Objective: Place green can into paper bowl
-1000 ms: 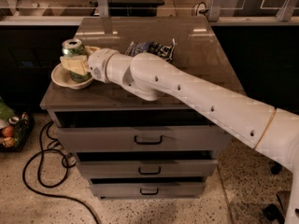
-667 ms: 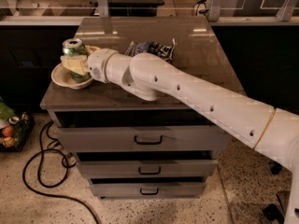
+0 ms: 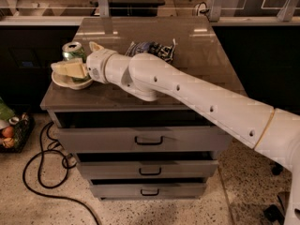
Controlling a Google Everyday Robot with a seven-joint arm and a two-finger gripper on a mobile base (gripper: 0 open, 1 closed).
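Note:
The green can [image 3: 73,50] stands upright with its silver top showing, its base inside the off-white paper bowl [image 3: 64,83] at the front left corner of the cabinet top. My gripper [image 3: 70,60] reaches in from the right and is open at the can. The near finger [image 3: 69,70] lies across the can's lower front. The far finger stands clear to the right of the can and is in plain view. The can's lower half is covered by the near finger.
A blue-and-white foil snack bag [image 3: 152,49] lies behind my wrist. The brown cabinet top [image 3: 201,55] sits over three drawers [image 3: 149,139]. A black cable [image 3: 40,172] loops on the floor at left, beside a basket [image 3: 10,131].

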